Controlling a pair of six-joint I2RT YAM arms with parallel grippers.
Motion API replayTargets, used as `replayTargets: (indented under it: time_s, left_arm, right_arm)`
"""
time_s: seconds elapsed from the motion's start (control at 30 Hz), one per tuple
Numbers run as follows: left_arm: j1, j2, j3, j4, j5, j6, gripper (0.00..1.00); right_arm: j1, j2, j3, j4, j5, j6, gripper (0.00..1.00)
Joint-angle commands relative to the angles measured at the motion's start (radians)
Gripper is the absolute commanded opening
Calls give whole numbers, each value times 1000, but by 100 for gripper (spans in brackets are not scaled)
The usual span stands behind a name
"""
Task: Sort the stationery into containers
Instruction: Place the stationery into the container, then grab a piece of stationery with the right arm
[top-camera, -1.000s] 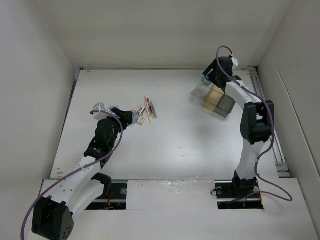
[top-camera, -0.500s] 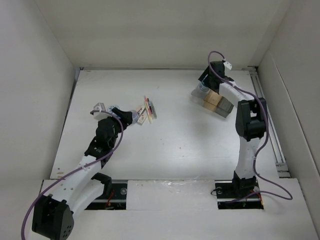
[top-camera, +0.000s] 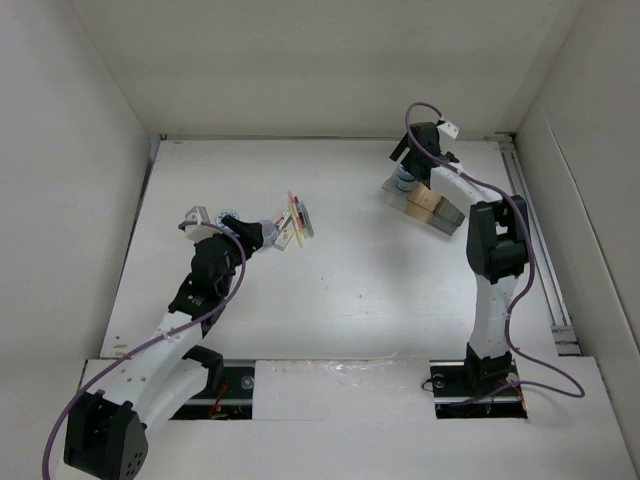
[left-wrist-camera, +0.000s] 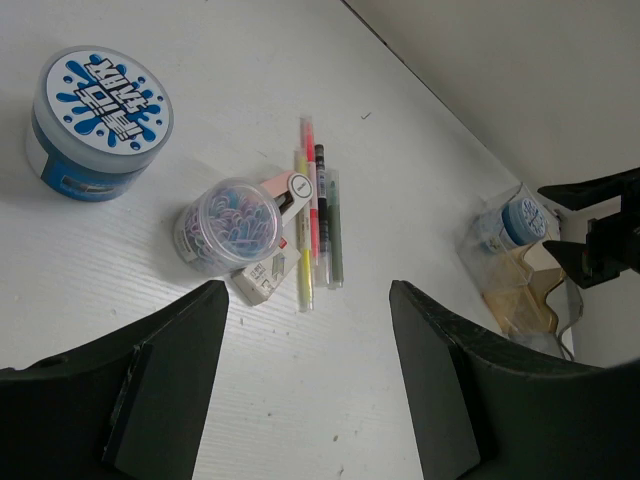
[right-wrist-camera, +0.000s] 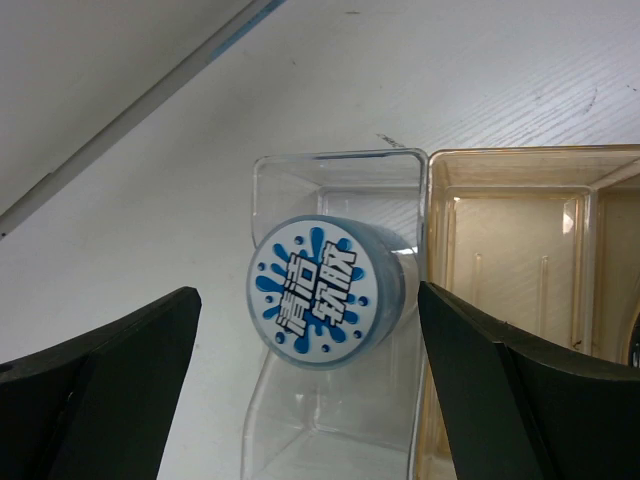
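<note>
Right claw (right-wrist-camera: 308, 293) spread wide, released, over the tray (right-wrist-camera: 335, 156). A disc (right-wrist-camera: 320, 310) sits tilted in the clear end compartment, beside the tan one. Left claw (left-wrist-camera: 307, 300) gapes too, above sticks (left-wrist-camera: 318, 215), clip jar (left-wrist-camera: 228, 222) and another disc (left-wrist-camera: 100, 115) on the worktop (left-wrist-camera: 120, 300).

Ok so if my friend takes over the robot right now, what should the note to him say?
Left gripper: open, holding nothing, over the unsorted things.
Right gripper: open, holding nothing, above the clear compartment.
Done: one blue tub sits in that clear compartment.
The tan compartment beside it looks empty. The dark compartment cannot be seen into.
Left to sort, all on the table: the second blue tub, the jar of clips, the pens and a small white piece.
</note>
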Motion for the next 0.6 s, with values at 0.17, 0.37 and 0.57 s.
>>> replayTargets:
  time_s: [0.17,0.37,0.57]
  left_arm:
    - [3,-35,23,2,-20,14,62]
    - [3,-63,40,-41,-20,2,61]
    - [3,-172,135,-154,-29,-28,60]
  right_arm:
    - [46,-84,34,34,77,-12,94]
    - [145,-210,-34,71,-47,-23,62]
    - [339,-181,-3,114,-313,-41,10]
